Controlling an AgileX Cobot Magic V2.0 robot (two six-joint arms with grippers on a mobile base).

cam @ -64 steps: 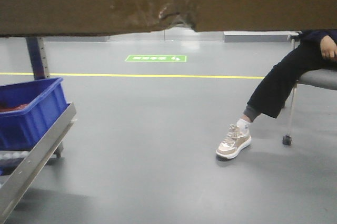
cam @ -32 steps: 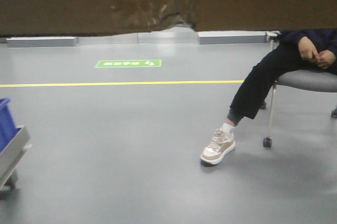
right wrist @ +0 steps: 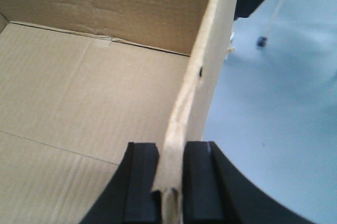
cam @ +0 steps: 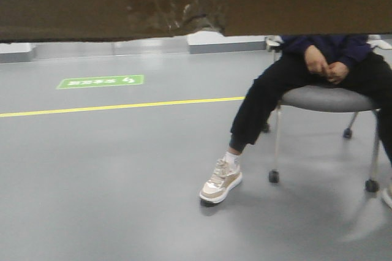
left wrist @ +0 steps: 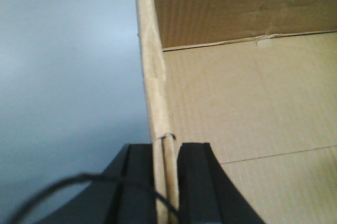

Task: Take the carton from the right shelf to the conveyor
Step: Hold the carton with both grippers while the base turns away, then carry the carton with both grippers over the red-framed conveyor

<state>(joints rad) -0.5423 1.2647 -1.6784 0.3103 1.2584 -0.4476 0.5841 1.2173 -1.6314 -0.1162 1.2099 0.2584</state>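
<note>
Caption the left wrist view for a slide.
Left gripper clamped on the open carton's side wall, grey floor beyond.

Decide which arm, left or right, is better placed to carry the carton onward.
Neither alone: the left tool is shut on one carton wall, the right tool on the opposite wall. Equally placed, they should probably carry together.
</note>
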